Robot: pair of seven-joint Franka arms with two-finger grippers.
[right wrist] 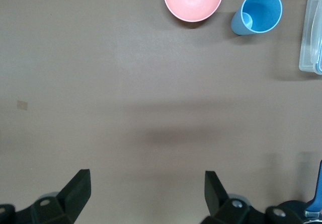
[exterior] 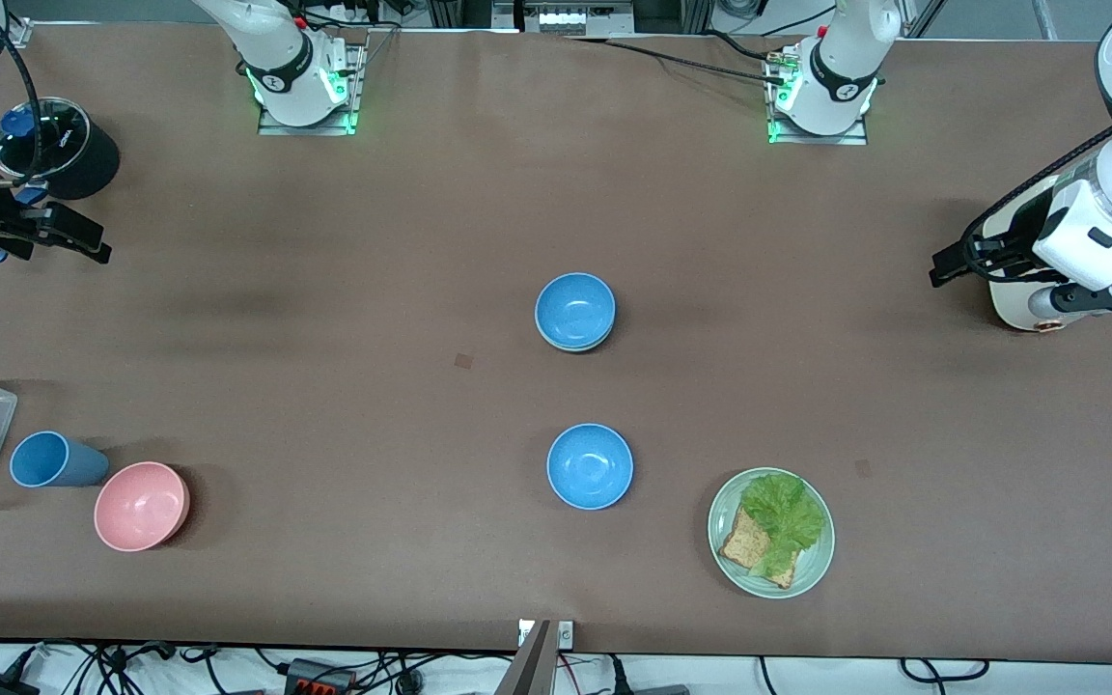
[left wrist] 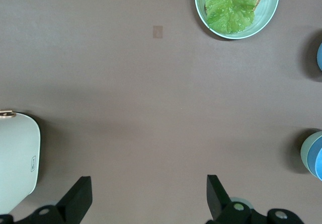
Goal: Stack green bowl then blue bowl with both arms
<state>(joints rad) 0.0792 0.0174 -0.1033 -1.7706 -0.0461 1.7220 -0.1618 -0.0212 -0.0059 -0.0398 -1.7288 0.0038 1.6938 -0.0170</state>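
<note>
Left tool (left wrist: 146,201) is hanging over bare desk (exterior: 344,319) at the left arm's end, fingers spread wide, holding nothing, with a white container (left wrist: 15,163) just beside it. Right tool (right wrist: 146,199) is hovering at the right arm's end, fingers wide too, gripping nothing. Out in the middle, a blue bowl (exterior: 575,309) is sitting inside the green bowl (exterior: 573,345), only a thin green rim showing beneath it. A second blue bowl (exterior: 590,465) is lying alone, nearer the front camera. A plate (exterior: 812,569) with toast and lettuce is resting toward the left arm's end; a pink bowl (exterior: 141,506) and blue cup (exterior: 49,460) are sitting toward the right arm's end.
</note>
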